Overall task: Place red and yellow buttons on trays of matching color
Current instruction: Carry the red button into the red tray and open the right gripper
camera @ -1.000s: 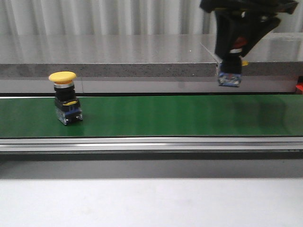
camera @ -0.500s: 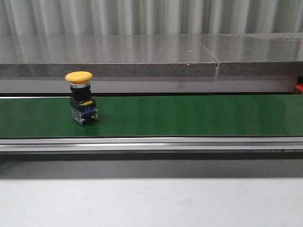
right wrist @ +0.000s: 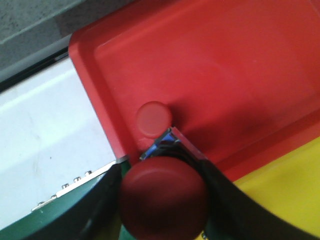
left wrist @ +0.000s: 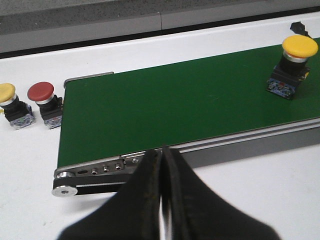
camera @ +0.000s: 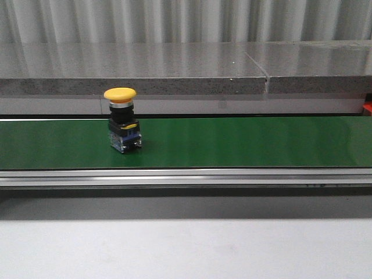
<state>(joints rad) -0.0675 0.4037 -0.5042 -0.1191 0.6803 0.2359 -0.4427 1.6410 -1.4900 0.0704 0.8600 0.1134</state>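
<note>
A yellow button (camera: 122,119) stands upright on the green belt (camera: 244,142), left of the middle; the left wrist view shows this yellow button (left wrist: 295,62) far along the belt (left wrist: 170,100). My left gripper (left wrist: 162,152) is shut and empty, hovering near the belt's end. My right gripper (right wrist: 162,175) is shut on a red button (right wrist: 164,197), held over the corner of the red tray (right wrist: 240,65). Another red button (right wrist: 154,119) stands inside that tray by its rim. The yellow tray (right wrist: 287,190) lies beside the red one. Neither gripper shows in the front view.
On the white table beside the belt's end stand a red button (left wrist: 42,102) and a yellow button (left wrist: 11,104). A grey stone ledge (camera: 174,64) runs behind the belt. A red sliver of tray (camera: 368,108) shows at the belt's right end.
The yellow button has ridden the belt to the right. My right gripper with its button, seen at the upper right a second ago, has left the front view.
</note>
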